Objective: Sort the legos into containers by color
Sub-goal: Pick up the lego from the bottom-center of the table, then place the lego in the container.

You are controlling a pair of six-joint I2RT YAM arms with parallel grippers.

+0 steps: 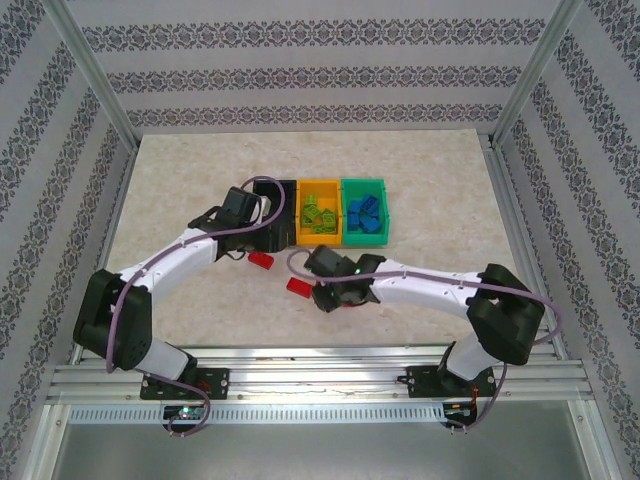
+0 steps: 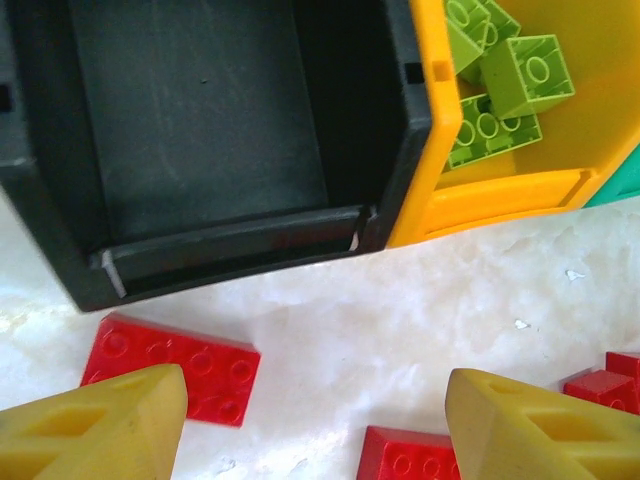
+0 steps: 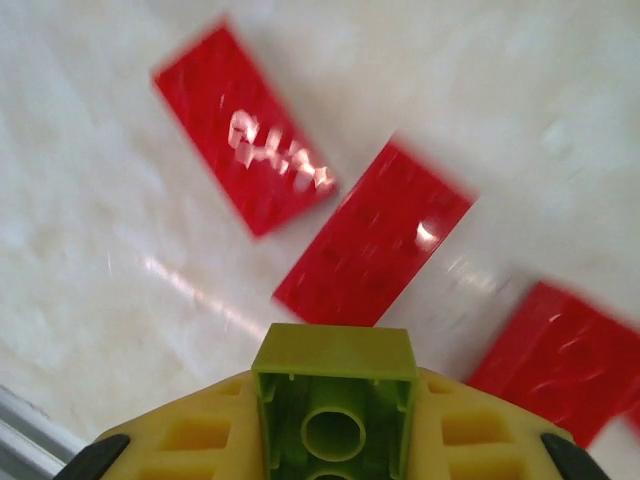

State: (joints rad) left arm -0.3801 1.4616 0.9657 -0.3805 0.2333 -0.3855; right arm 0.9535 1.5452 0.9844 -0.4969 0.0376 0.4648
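**Table** (image 1: 180, 180): pale, marbled surface; carried everything listed.

**Containers:** three stood in a touching row at the far middle of the table.
- Black bin (image 1: 285, 185): leftmost, its dark floor seen from the left wrist.
- Orange bin (image 1: 320, 183): middle, and held several lime bricks (image 1: 320, 215).
- Green bin (image 1: 365, 182): rightmost, and held a heap of blue bricks (image 1: 365, 215).

**Red plates:** flat and studded, lying loose on the table in front of the bins.
- One (image 1: 262, 259) lay just before the black bin.
- Another (image 1: 298, 287) lay nearer the arms.
- The right wrist view showed three (image 3: 245, 155) close together, blurred.

**Left gripper** (image 2: 315, 425): hung over the table just short of the black bin's near wall. Jaws stood wide apart, one finger partly above a red plate, with bare table between them.

**Right gripper** (image 3: 335, 440): was above the table near the red plates, well in front of the bins. Jaws were clamped on one lime brick (image 3: 335, 365), its hollow underside facing the camera.
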